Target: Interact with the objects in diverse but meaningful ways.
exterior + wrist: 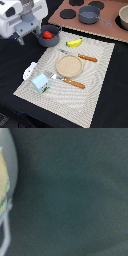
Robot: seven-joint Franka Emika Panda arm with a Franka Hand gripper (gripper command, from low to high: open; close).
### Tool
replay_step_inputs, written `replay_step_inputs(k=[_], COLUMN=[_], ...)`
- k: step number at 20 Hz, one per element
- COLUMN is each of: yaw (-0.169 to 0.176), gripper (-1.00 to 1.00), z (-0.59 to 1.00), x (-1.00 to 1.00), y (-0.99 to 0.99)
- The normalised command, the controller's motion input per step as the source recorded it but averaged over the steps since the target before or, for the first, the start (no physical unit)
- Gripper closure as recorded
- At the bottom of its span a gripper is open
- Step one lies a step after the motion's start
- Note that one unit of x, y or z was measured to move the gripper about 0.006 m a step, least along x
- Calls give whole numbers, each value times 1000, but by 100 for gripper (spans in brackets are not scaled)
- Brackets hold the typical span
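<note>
In the exterior view a grey two-handled pot (49, 37) stands at the placemat's far corner with a red tomato (47, 34) inside it. A yellow banana (74, 43) lies on the mat just to the exterior view's right of the pot. A pale blue-white carton (40, 82) and a small flat white piece (30, 70) sit at the mat's edge on the exterior view's left. My gripper (21, 38) hangs under the white arm, beside the pot and over the dark table; its fingers are too blurred to read. The wrist view is blurred: a dark surface and a pale rounded shape (4, 188).
A round wooden plate (69, 65) lies mid-mat on the striped placemat (100, 75), between a wooden-handled knife (86, 58) and fork (70, 82). Behind it a brown stove board (112, 31) carries a grey pan (90, 15) and black burners. A bowl (123, 19) sits far right.
</note>
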Motion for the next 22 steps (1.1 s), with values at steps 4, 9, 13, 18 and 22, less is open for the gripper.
replay_step_inputs(k=[4,9,13,18,22], yaw=[27,158,200,183,200], gripper=[-100,-100,-100,-100,-100], z=[0,9,5,-53,-94], x=[314,286,202,89,40], y=[-811,-537,-444,-391,-303])
